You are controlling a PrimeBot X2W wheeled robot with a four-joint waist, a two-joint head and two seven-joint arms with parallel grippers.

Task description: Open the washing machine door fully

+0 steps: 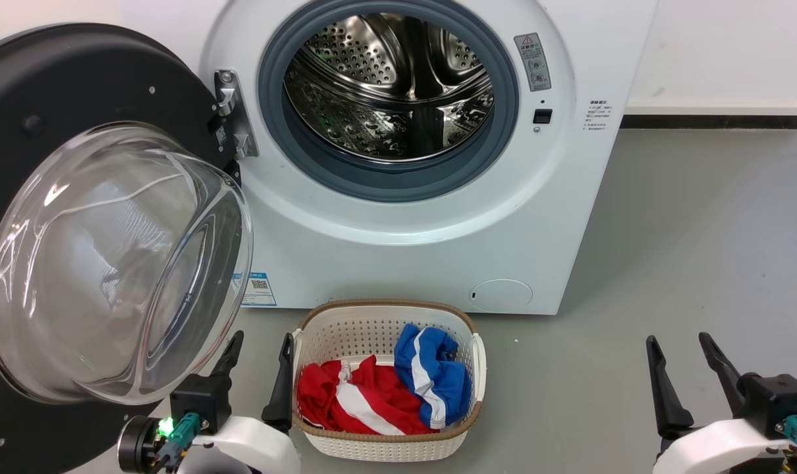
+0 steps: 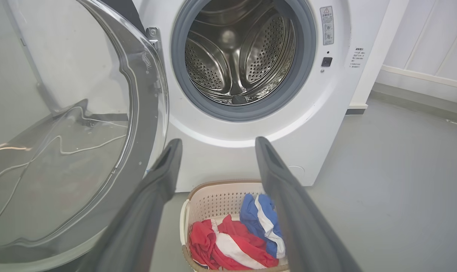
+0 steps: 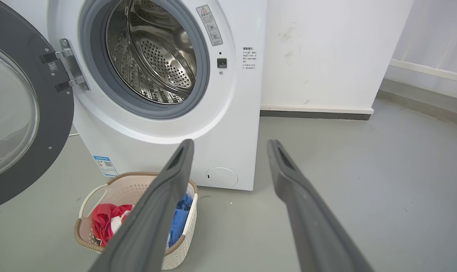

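The white washing machine (image 1: 438, 217) stands ahead with its steel drum (image 1: 392, 85) exposed inside a grey rubber ring. Its round black door (image 1: 49, 85), with a clear bulging glass bowl (image 1: 109, 263), hangs swung out to the left on the hinge (image 1: 232, 112). My left gripper (image 1: 260, 342) is open at the lower left, just right of the glass bowl and touching nothing. My right gripper (image 1: 678, 342) is open at the lower right over the floor. The machine (image 2: 326, 124) and door glass (image 2: 62, 132) fill the left wrist view; the door (image 3: 58, 124) also edges the right wrist view.
A white laundry basket (image 1: 385, 447) with red-and-white and blue-and-white clothes (image 1: 379, 395) sits on the grey floor before the machine, between my grippers. A white wall with dark skirting (image 1: 714, 122) runs at the right. Open floor (image 1: 688, 250) lies right of the machine.
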